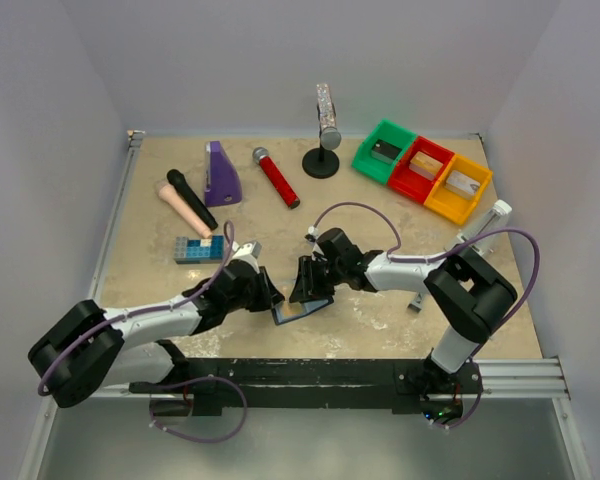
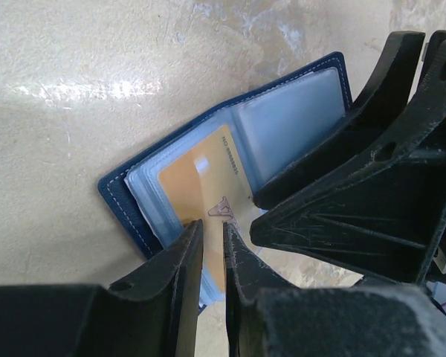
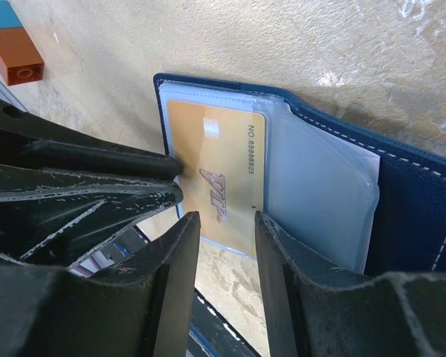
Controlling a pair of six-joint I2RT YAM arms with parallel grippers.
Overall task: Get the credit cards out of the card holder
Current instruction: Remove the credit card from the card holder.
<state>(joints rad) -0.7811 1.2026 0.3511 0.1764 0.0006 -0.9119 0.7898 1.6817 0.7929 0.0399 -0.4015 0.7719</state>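
Right wrist view: right gripper [image 3: 227, 223], bottom centre, and left gripper [image 3: 177, 177], at left, jaws apart, straddle the gold credit card [image 3: 215, 156] pocketed in the open card holder [image 3: 416, 216], seemingly to slide it free.

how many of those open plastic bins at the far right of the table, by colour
green open-top plastic bin: 1
red open-top plastic bin: 1
yellow open-top plastic bin: 1
total: 3
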